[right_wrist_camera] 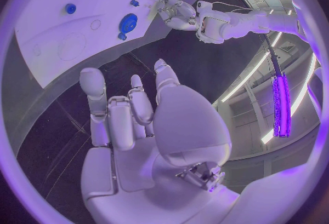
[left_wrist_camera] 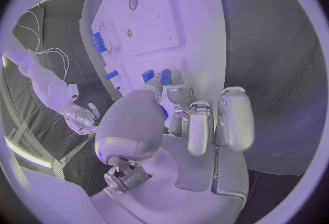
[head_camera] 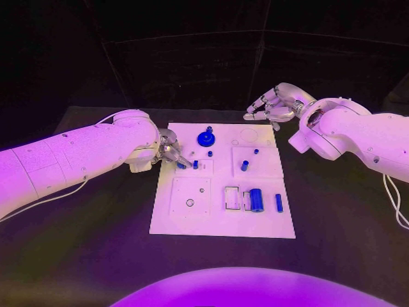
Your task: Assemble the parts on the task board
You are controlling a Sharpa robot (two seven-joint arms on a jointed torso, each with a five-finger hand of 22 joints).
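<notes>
Several blue parts (head_camera: 256,199) lie on the task board (head_camera: 260,227); left hand (head_camera: 170,152) pinches one, right hand (head_camera: 273,105) partly closed, holding nothing

black table (head_camera: 94,256), dark back wall (head_camera: 195,57), bright light strips (right_wrist_camera: 279,104)

The head view looks steeply down from above the table's near edge, taking in the whole board (head_camera: 221,182) with both arms entering from the sides. The left wrist view sits close behind the left hand (left_wrist_camera: 180,117), facing along the board (left_wrist_camera: 181,27) at short range. The right wrist view looks past the right hand (right_wrist_camera: 130,120) from off the board's far edge. Both wrist views share the board (right_wrist_camera: 62,27), and each catches the opposite hand.
</notes>
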